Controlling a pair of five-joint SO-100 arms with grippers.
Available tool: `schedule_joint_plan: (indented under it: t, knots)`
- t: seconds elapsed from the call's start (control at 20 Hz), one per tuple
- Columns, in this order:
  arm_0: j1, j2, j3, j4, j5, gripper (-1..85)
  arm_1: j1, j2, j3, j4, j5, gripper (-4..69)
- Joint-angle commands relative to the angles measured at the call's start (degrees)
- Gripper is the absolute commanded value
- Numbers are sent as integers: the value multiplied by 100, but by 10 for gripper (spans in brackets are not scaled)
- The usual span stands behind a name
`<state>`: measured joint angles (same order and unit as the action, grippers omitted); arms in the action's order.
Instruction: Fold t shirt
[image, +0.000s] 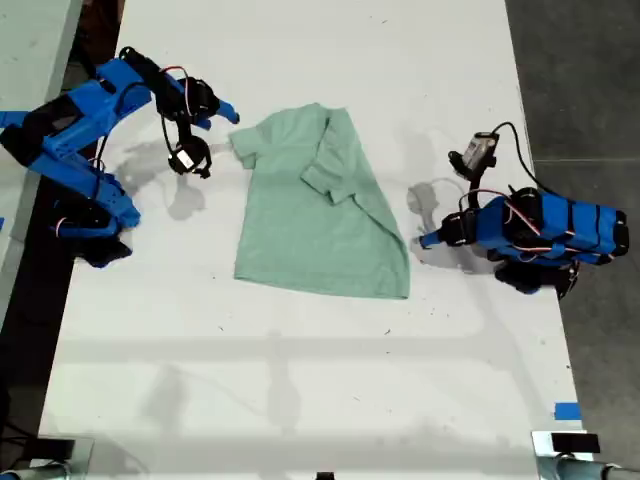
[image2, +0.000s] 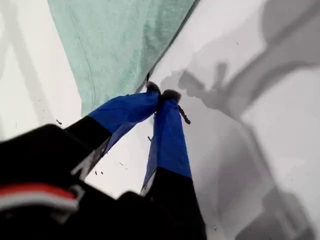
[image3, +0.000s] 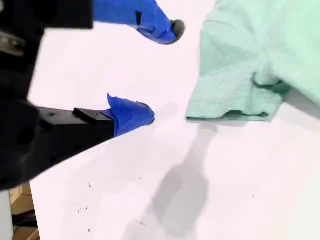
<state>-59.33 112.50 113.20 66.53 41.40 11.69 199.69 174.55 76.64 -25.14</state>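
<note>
The mint-green t shirt (image: 310, 220) lies flat on the white table (image: 300, 380), with one side and its sleeve folded over the body. My first gripper (image: 426, 240) is shut with nothing in it, on the bare table beside the shirt's edge toward the exterior view's right. The first wrist view shows its tips (image2: 161, 92) pressed together just short of the shirt (image2: 125, 40). My second gripper (image: 228, 112) hangs open near the flat sleeve at the exterior view's left. In the second wrist view this gripper (image3: 161, 72) holds nothing and the t shirt sleeve (image3: 235, 85) lies just beyond it.
Blue tape (image: 567, 410) marks the table near the exterior view's lower right. Metal fixtures sit at the table's near corners (image: 565, 445). Dark floor (image: 580, 80) runs past the table's edge at the exterior view's right. Both arm bases stand at the table's sides.
</note>
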Motion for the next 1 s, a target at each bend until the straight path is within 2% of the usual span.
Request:
schedule_joint_plan:
  t: [0.0,0.15,0.35,0.45,0.5,0.55,0.8,0.95]
  knots:
    - [-439,-1397,-747,-360,378,236,-26,35,334,44,-88,15]
    - [-299,-2329,-1222,-659,422,231,-26,35,334,44,-97,15]
    - [158,-3129,-1881,-694,211,221,-53,35,334,44,-79,15]
    - [185,-4131,-2364,-176,0,157,-62,35,334,44,-79,15]
    - [88,-4790,-2725,299,-141,51,-62,35,334,44,-70,15]
    - [-9,-5317,-2918,659,-290,-3,-62,35,334,44,-70,15]
    - [167,-5142,-2909,1230,-738,-3,-70,44,334,44,-62,15]
    - [598,-4544,-3771,2048,-976,-3,-70,44,334,44,-62,15]
